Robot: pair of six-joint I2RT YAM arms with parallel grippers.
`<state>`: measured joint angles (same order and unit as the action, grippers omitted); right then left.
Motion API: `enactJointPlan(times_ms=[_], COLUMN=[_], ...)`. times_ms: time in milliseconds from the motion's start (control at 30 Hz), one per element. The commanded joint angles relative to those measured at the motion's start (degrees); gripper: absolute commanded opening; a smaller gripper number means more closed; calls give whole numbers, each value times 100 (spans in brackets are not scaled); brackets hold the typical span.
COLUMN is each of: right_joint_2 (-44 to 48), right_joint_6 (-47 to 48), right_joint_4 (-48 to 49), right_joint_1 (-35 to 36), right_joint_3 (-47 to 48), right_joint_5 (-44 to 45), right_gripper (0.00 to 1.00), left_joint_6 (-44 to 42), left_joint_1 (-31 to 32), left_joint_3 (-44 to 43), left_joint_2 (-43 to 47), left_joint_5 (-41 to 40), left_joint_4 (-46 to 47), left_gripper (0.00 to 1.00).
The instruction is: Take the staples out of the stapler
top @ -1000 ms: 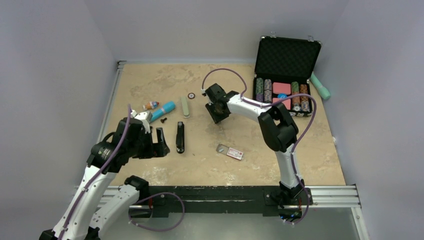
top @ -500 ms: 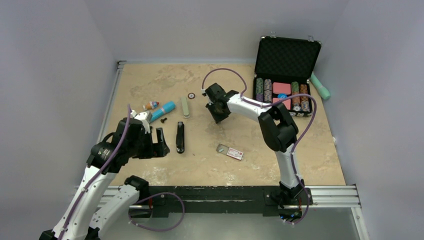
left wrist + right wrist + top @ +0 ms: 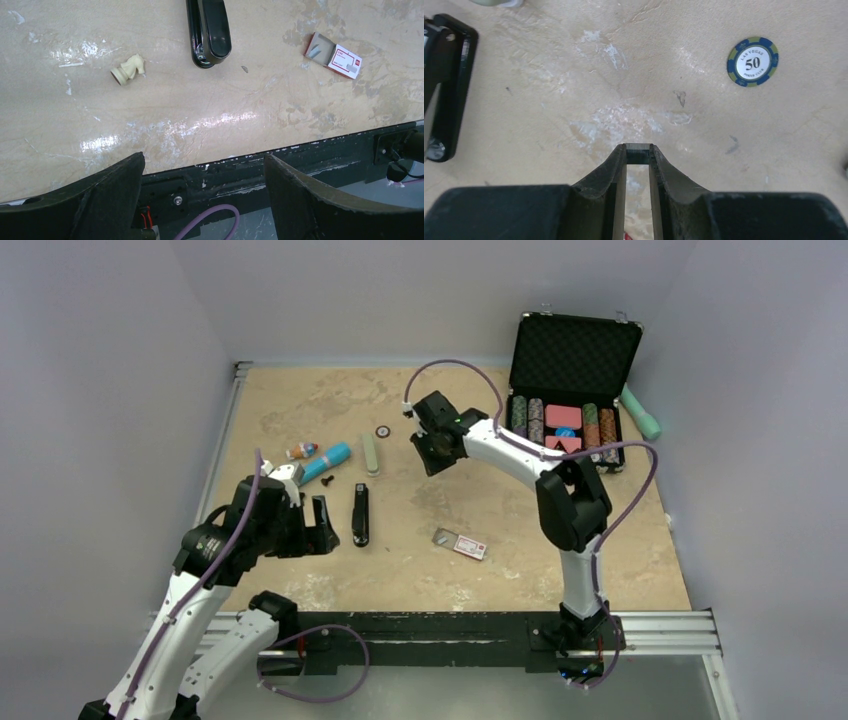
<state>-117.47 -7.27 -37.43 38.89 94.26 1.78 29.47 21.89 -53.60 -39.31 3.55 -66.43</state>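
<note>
The black stapler lies lengthwise on the table between the arms; its end shows in the left wrist view and at the left edge of the right wrist view. My right gripper hangs above the table behind and to the right of it. It is shut on a short silver strip of staples pinched between its fingertips. My left gripper stands open and empty just left of the stapler, its fingers wide apart over the table's near edge.
A small staple box lies right of the stapler. A blue poker chip, a pale chess piece, a blue tube and a green stick lie about. An open chip case stands back right.
The right gripper has closed a little further on the staple strip and moved slightly back and up, with its elbow swinging right. The left arm has not moved.
</note>
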Motion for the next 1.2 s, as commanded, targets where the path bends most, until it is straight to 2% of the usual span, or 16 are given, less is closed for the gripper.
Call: enactJointPlan(times_ms=[0,533,900,1167], right_joint_2=[807,2908,3315,3022], right_joint_6=[-212,-1017,-1423,-1396], right_joint_4=[-108,-246,-487,-305], right_joint_1=[16,24,85,451], right_joint_3=[-120,-2353,-3106,-3256], right_joint_5=[-160,-854,-1083,-1263], right_gripper=[18,16,17,15], left_joint_6=[80,102,125,136], left_joint_1=[26,30,43,43], left_joint_3=[17,13,22,16], left_joint_2=[64,17,43,19], left_joint_5=[-65,-118,-153,-183], left_joint_4=[187,174,170,166], left_gripper=[91,91,91,91])
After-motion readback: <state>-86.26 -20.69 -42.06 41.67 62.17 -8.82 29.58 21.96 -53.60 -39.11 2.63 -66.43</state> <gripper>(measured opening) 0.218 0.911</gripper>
